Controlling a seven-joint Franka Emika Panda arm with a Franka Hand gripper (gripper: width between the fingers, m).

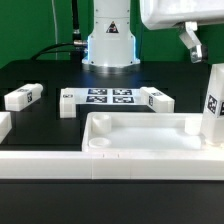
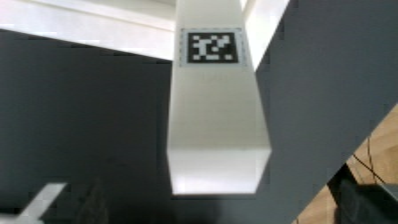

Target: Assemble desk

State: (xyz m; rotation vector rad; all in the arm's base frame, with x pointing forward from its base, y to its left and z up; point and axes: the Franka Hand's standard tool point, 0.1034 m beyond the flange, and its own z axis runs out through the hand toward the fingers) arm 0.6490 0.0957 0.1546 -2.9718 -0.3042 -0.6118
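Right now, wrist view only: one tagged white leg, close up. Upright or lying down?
Observer: Upright. The leg stands at the desk top's end on the exterior view's right.
Operator: Fingers on it?
Observer: Apparently not; the fingers hang just above its top, toward the exterior view's left.
Operator: Other legs?
Observer: Three loose legs lie flat beyond the desk top, flanking the marker board.

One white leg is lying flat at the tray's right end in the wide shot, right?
Not quite. At the exterior view's right end of the desk top, that leg stands upright, not flat; the exterior view shows it.
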